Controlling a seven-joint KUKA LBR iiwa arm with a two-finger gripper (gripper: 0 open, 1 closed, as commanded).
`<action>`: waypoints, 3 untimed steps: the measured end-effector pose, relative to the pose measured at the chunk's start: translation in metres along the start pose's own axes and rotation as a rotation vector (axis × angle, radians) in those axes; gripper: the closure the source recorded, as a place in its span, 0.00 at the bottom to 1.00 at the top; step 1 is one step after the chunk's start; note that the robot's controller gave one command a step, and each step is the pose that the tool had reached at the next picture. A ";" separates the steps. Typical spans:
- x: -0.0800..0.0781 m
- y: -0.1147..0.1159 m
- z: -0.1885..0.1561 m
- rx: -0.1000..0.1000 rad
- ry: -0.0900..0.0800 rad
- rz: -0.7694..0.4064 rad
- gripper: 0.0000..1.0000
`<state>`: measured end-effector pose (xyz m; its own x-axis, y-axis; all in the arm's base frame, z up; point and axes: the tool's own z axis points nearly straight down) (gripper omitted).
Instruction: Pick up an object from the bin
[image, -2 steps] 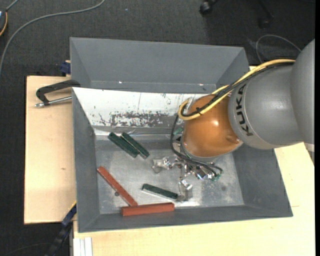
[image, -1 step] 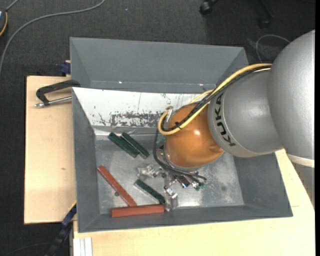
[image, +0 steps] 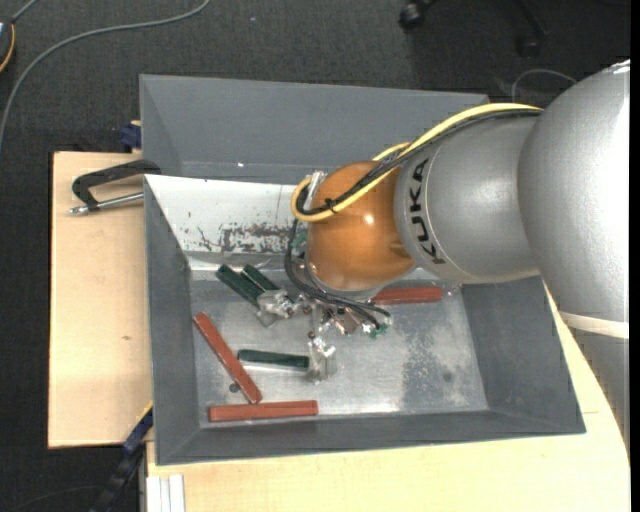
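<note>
Hovering low over the middle of the grey bin (image: 165, 300): gripper (image: 320, 352), sitting just beside the right end of the dark green stick (image: 272, 358). Jaw state: cannot tell. Lying nearby: slanted red-brown stick (image: 225, 355), front red-brown stick (image: 262, 409), second green stick (image: 243, 281). Step, as judged: approach is finishing, with no grasp showing. The next move is calling for centring across the green stick's narrow width, then closing.

Grey metal bin (image: 520, 340) is showing dark speckled scuffs on its pale back wall. Flat red-brown sticks (image: 262, 409) and dark green sticks (image: 272, 358) are contrasting against it. Glossy orange wrist cover (image: 355, 230), yellow cable (image: 460, 120) and silver arm (image: 500, 200) with black lettering are showing above.
</note>
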<state>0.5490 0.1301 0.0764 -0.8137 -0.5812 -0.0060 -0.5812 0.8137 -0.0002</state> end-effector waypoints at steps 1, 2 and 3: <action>0.014 0.011 0.006 -0.001 0.004 0.057 0.00; 0.014 0.011 0.006 -0.001 0.004 0.057 1.00; 0.019 0.003 -0.174 0.005 -0.009 0.018 1.00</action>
